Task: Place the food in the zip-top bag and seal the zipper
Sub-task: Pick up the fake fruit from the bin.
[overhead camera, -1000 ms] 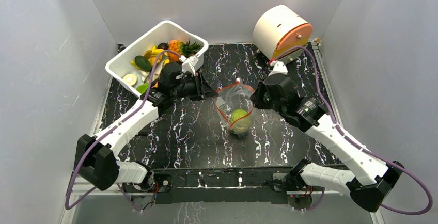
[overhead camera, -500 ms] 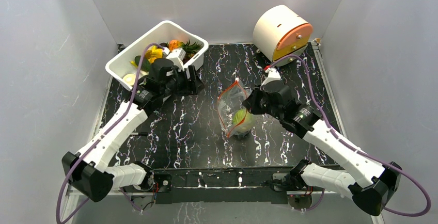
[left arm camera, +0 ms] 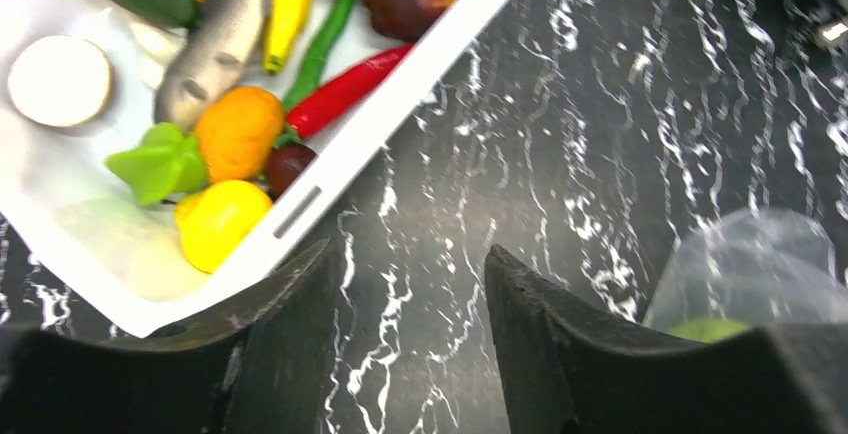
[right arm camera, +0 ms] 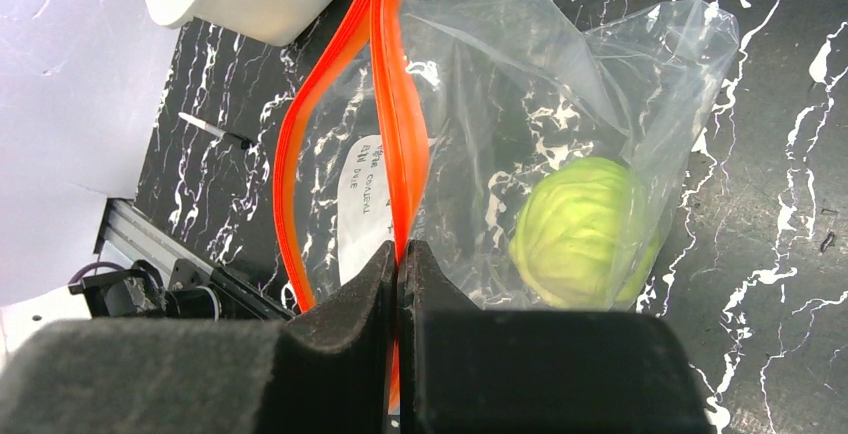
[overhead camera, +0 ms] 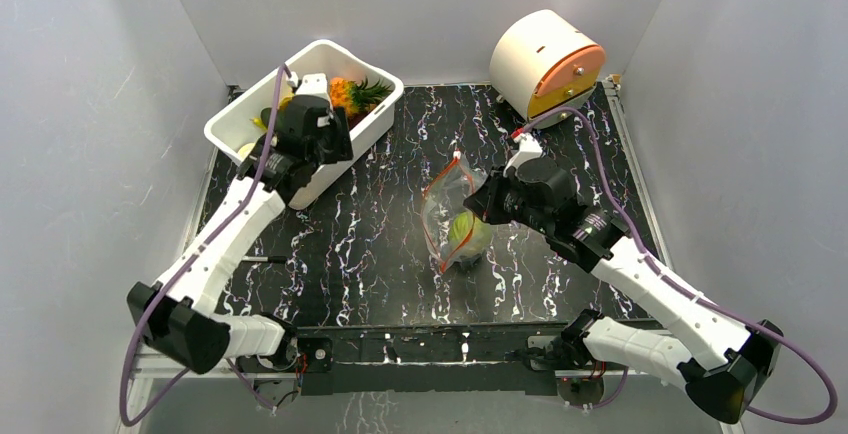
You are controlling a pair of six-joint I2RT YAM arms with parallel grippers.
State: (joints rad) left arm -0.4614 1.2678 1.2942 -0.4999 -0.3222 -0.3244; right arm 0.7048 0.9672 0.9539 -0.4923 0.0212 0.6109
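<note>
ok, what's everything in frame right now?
table: one, black with white veins, under everything
tub: one, white, far left
toy food: many pieces, yellow, orange, red, green and grey, in the tub
bag: one, clear, mid table, mouth partly open
zipper: one, orange-red, along the bag's mouth
cabbage: one, light green, inside the bag
drum: one, white with an orange face, far right
left arm: one, white and black, over the tub's near rim, jaws open and empty
right arm: one, white and black, beside the bag, jaws shut on the zipper
</note>
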